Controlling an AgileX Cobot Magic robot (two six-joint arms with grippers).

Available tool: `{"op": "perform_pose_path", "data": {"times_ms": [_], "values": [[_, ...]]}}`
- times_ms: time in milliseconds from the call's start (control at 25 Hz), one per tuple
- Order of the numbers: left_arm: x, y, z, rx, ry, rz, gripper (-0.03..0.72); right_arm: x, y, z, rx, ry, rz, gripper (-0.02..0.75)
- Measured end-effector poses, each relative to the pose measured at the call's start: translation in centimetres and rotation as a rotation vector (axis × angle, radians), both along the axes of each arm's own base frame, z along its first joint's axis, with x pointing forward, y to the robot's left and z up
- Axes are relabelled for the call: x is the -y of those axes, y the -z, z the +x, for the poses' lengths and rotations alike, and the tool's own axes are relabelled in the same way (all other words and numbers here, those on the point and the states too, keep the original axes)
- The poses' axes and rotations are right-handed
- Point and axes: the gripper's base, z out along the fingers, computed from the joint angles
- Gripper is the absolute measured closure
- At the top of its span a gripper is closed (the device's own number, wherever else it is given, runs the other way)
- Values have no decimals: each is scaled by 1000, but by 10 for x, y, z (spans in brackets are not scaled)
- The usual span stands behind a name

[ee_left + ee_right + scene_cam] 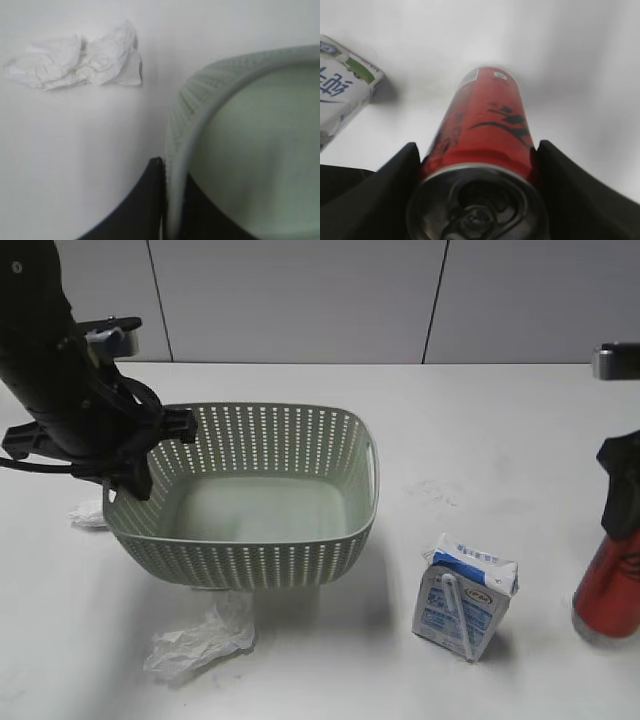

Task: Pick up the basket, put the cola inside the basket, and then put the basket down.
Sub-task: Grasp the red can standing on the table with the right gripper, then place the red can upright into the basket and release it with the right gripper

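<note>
1. Crumpled white tissue point(200, 638) lay closest to my exterior camera, at the lower left of the frame on the white table point(330, 670), just in front of the basket.
2. Behind it I saw the sage-green slotted basket point(262, 560) at centre left, open side up and holding nothing, with a soft shadow beneath it; I could not tell whether its base touched the table.
3. My left gripper point(140, 455) sat at the basket's left end, in the upper left of the frame, its black fingers straddling the rim.
4. On the left wrist view the basket's rim point(176, 165) ran up between the two dark fingers point(135, 210), one outside the wall and one inside, so the jaws were pinching the basket wall.
5. That same view showed a second wad of tissue point(80, 62) at the upper left, apart from the basket.
6. A blue-and-white drink carton point(466, 600) with its straw stood at lower right of the exterior frame, well apart from the basket.
7. The red cola can point(612, 585) stood at the far right edge, beyond the carton, under my right gripper point(622, 495).
8. On the right wrist view the cola can point(487, 125) filled the centre, silver top nearest the lens, with both black fingers point(385, 195) pressed against its sides, jaws clamped on it.
9. The carton point(342, 82) showed at the left edge of that view.
</note>
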Motion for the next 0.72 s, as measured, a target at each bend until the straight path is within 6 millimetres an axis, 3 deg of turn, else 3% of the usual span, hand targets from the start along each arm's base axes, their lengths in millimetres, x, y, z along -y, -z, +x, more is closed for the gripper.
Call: {"op": "perform_pose_path", "data": {"times_ms": [80, 240, 360, 480, 720], "values": [[0, 0, 1, 11, -2, -4, 686, 0, -17, 6, 49, -11, -8, 230], [1, -1, 3, 31, -5, -12, 686, -4, -71, 24, 249, -24, 13, 230], [2, -1, 5, 52, -9, -20, 686, -20, -111, 33, 390, -79, 32, 230], [2, -1, 7, 73, -13, -28, 686, -59, -140, 38, 487, -183, 79, 230], [5, 8, 12, 35, -10, -11, 686, -166, -146, 44, 526, -440, 174, 230]]}}
